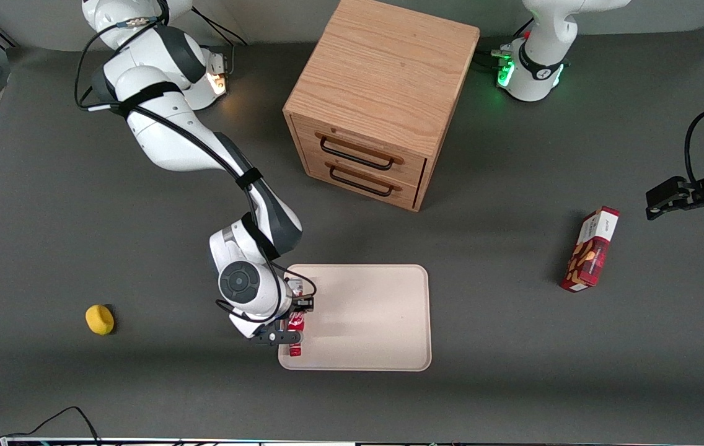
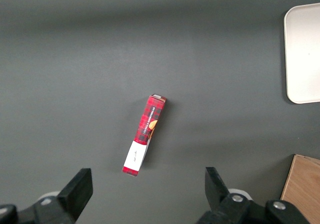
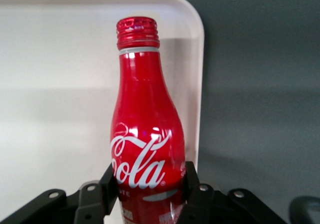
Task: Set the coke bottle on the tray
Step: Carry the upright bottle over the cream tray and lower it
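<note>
The coke bottle (image 3: 145, 134) is red with white script and a red cap, and it lies lengthwise over the tray. My right gripper (image 3: 149, 184) is shut on the bottle's lower body, one black finger (image 3: 111, 184) pressed on each side. From the front, the bottle (image 1: 295, 322) shows just under the gripper (image 1: 290, 328) at the tray's end nearest the working arm. The cream tray (image 1: 377, 310) lies flat on the table in front of the drawer cabinet, closer to the front camera; its rounded corner (image 3: 197, 19) sits beside the cap.
A wooden drawer cabinet (image 1: 383, 93) stands farther from the front camera than the tray. A red-and-white snack box (image 1: 590, 257) lies toward the parked arm's end of the table. A yellow object (image 1: 100, 319) rests toward the working arm's end.
</note>
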